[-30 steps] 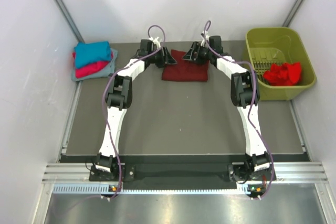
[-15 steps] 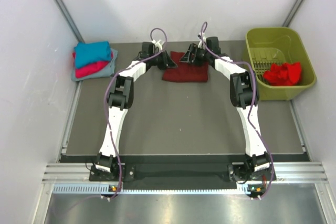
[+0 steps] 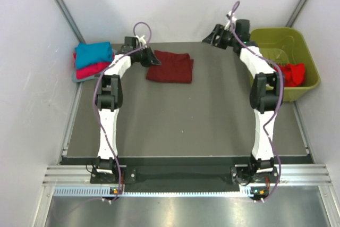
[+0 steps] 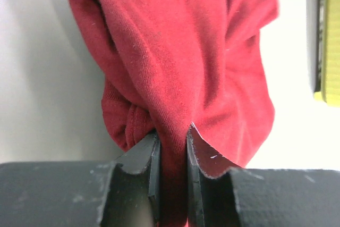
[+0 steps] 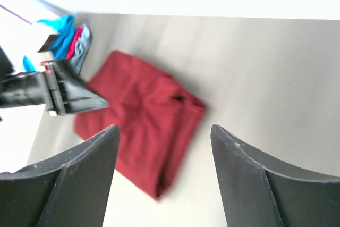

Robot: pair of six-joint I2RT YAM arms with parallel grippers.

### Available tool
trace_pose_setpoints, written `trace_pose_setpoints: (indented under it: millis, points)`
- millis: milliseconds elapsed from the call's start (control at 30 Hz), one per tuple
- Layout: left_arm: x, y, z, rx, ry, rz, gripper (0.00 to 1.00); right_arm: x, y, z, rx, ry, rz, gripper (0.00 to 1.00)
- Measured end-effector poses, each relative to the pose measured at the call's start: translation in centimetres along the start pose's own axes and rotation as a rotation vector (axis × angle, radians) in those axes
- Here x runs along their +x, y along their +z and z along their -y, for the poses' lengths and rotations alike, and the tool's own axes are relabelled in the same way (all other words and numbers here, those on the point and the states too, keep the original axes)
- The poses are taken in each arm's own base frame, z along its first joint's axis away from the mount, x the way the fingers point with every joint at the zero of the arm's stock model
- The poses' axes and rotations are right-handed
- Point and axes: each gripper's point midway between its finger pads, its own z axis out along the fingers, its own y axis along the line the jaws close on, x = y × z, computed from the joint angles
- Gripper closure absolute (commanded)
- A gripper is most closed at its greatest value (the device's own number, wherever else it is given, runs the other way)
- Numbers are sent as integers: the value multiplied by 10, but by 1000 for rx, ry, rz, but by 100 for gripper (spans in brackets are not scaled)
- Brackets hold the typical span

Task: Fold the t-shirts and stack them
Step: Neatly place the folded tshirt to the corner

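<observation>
Near the tabletop's far edge, left of centre, the folded dark maroon t-shirt [image 3: 171,67] lies with its left edge clamped in the left pincer [image 4: 172,130]. Right pincer [image 5: 164,128] gapes wide, holding nothing, at the far edge beside the olive basket [image 3: 279,31], which holds the bright red t-shirt [image 3: 289,73]. Far-left corner: teal t-shirt [image 3: 94,54] stacked on pink-red t-shirt [image 3: 87,70] on grey-blue t-shirt [image 3: 109,67].
</observation>
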Motion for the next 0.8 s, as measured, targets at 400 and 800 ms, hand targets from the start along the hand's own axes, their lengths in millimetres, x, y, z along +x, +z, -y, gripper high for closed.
trace_pose_setpoints:
  millis: [400,800]
  points:
    - [-63,-116,5,-176,141,133,100,18,-22,10,48,-4,-45,30]
    - [-100,-214,-54,-361,129,241,100,33,-36,3,59,-10,-78,30]
